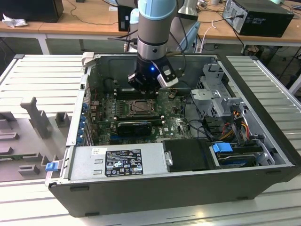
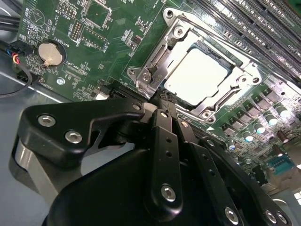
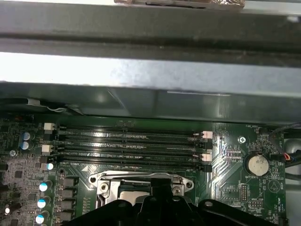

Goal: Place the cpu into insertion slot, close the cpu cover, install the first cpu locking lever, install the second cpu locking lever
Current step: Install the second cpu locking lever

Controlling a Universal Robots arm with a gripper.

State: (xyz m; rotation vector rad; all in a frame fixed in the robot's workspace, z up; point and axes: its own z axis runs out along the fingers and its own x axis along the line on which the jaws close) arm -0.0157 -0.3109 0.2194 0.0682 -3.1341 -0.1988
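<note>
Cpu (image 2: 195,76), thin, light, fragile, best gripped by its edges, sits in the insertion slot (image 2: 155,59); closed, empty end effector (image 2: 164,96) just above.

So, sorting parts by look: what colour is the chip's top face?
Pale beige-silver; the chip shows best in the second wrist view.

arm (image 1: 153,28): pale blue collar over silver-grey cylindrical wrist | black wrist block, small blue light lit, white-and-black module on its exterior-view right side | black cables along arm | gripper (image 2: 162,96): matte black linkage plates, silver round-head screws, row of small holes on centre finger link
</note>
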